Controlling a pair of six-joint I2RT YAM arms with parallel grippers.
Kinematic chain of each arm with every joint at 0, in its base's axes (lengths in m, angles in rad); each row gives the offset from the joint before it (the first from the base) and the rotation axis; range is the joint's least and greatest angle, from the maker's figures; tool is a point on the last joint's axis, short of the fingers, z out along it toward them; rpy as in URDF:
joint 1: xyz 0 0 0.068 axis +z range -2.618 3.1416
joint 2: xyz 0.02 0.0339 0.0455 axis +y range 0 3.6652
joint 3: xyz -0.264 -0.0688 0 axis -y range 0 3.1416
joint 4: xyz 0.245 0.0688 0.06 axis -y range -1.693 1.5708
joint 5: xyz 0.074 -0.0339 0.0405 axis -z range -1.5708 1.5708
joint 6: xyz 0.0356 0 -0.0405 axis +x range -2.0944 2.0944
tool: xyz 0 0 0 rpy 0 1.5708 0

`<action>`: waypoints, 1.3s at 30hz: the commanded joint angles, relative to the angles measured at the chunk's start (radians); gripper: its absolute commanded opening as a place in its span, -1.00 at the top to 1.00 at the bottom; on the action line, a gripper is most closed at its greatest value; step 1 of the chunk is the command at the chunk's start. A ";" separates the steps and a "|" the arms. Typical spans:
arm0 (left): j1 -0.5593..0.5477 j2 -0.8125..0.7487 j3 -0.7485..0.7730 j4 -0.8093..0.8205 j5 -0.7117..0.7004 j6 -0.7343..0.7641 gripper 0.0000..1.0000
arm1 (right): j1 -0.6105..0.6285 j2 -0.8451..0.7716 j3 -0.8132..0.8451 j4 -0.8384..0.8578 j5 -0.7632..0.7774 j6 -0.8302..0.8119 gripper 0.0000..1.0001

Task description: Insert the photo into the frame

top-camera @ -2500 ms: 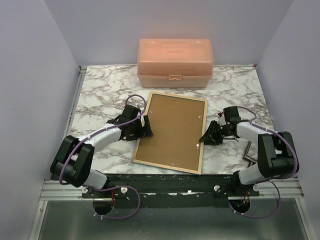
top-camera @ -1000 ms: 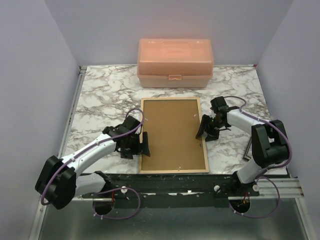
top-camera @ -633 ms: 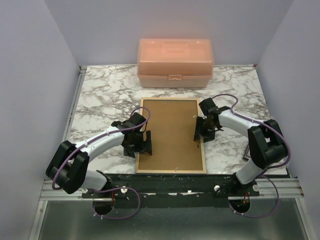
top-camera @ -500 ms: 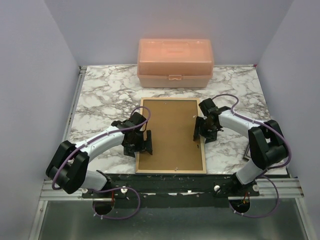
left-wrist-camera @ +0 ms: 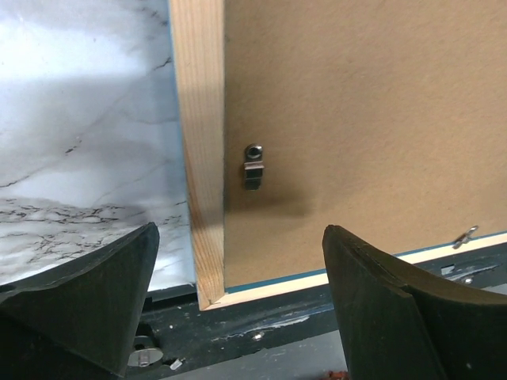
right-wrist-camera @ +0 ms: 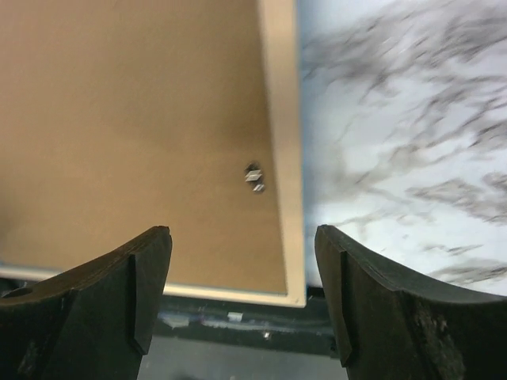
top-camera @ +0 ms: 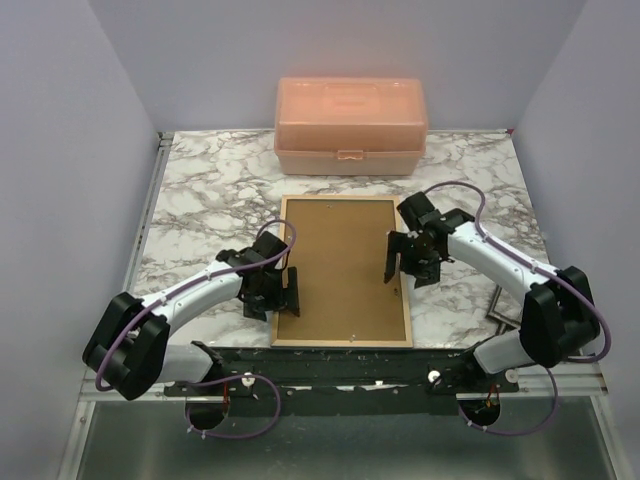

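Observation:
The frame (top-camera: 344, 270) lies face down in the middle of the table, its brown backing board up inside a light wood rim. My left gripper (top-camera: 288, 290) is open over the frame's left rim (left-wrist-camera: 198, 158) near the front corner, by a metal tab (left-wrist-camera: 253, 166). In the left wrist view the left gripper (left-wrist-camera: 240, 237) holds nothing. My right gripper (top-camera: 396, 262) is open over the right rim (right-wrist-camera: 281, 158), by another tab (right-wrist-camera: 254, 177); in the right wrist view the right gripper (right-wrist-camera: 242, 233) is also empty. A thin flat corner (top-camera: 497, 300) shows beside the right arm; I cannot tell whether it is the photo.
A closed orange plastic box (top-camera: 350, 125) stands at the back centre. The marble table (top-camera: 200, 200) ends in a black front rail (top-camera: 340, 360) just in front of the frame's near edge. Grey walls close in both sides.
The right jaws have spread wider, and the right arm's elbow has swung out to the right. The frame has shifted slightly left. The left gripper stays open at the left rim.

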 commanded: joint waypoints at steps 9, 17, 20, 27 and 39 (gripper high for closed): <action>-0.003 -0.050 -0.089 0.034 0.013 -0.023 -0.44 | 0.333 -0.063 -0.092 0.064 -0.262 0.212 -0.14; -0.002 -0.067 -0.112 0.041 0.013 -0.033 -0.35 | 0.491 0.069 -0.087 0.158 -0.237 0.290 -0.03; -0.003 -0.072 -0.120 0.044 0.014 -0.035 -0.34 | 0.514 0.093 -0.089 0.209 -0.228 0.300 -0.03; -0.003 -0.075 -0.136 0.057 0.024 -0.035 -0.29 | 0.539 0.167 -0.104 0.282 -0.222 0.300 -0.01; -0.003 -0.059 -0.142 0.070 0.036 -0.022 -0.24 | 0.554 0.277 -0.040 0.340 -0.203 0.277 0.02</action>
